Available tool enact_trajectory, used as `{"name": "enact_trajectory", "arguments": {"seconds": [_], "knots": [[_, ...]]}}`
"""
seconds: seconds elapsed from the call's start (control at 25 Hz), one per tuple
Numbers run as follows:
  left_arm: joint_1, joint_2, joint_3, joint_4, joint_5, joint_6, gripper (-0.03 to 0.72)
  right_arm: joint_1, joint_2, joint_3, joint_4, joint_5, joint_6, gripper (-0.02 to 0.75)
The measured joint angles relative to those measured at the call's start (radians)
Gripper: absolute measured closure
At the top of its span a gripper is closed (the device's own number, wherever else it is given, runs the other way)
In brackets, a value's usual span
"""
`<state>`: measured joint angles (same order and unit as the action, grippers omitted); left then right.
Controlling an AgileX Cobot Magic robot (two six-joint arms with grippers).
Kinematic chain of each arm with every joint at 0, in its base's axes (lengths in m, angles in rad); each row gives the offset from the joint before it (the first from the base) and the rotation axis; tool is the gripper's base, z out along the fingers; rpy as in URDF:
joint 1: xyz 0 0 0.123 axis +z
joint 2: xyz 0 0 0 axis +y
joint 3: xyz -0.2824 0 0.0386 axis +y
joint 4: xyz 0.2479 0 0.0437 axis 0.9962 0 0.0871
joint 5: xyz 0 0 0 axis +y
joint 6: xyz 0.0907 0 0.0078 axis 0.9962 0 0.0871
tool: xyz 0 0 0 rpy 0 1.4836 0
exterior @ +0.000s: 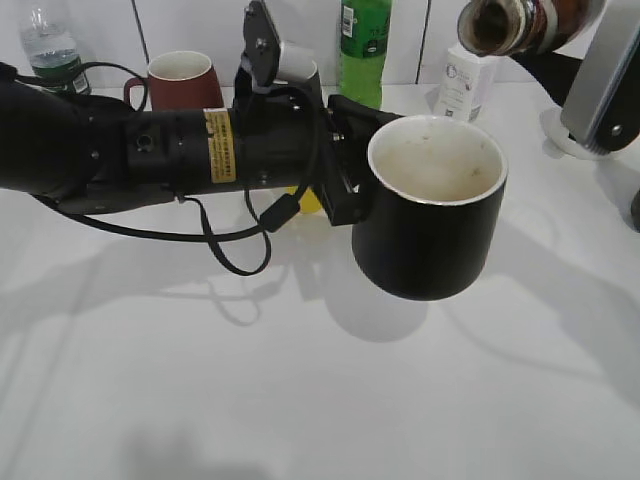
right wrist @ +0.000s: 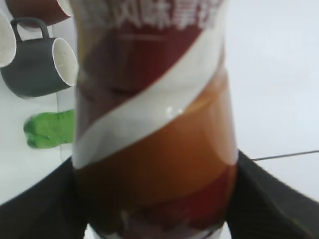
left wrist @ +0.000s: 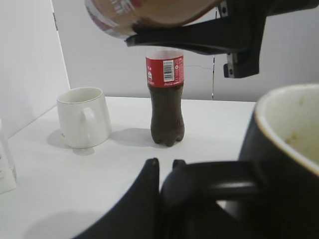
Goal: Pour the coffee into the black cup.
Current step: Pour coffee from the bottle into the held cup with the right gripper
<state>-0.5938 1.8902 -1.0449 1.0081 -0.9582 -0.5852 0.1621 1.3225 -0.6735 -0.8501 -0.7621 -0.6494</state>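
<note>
The left fingers (left wrist: 167,174) clamp the handle of the black cup (exterior: 430,215), held above mid-worktop; rigid and light, its weight hangs off that handle. The right fingers (right wrist: 259,199) hug the coffee (right wrist: 154,129) bottle, tipped near the far right corner; smooth, probably slippery. Its base is cut off.

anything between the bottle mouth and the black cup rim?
Nothing. In the exterior view the coffee bottle's mouth sits above and to the right of the black cup, with a white carton on the table behind that gap; no stream visible.
</note>
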Motion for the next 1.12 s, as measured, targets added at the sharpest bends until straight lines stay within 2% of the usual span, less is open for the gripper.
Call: {"name": "enact_trajectory", "arguments": {"seconds": [1.12], "knots": [[0.000, 0.000, -0.001, 0.005, 0.000, 0.000, 0.646, 0.000, 0.000, 0.000, -0.001, 0.000, -0.073, 0.195]]}}
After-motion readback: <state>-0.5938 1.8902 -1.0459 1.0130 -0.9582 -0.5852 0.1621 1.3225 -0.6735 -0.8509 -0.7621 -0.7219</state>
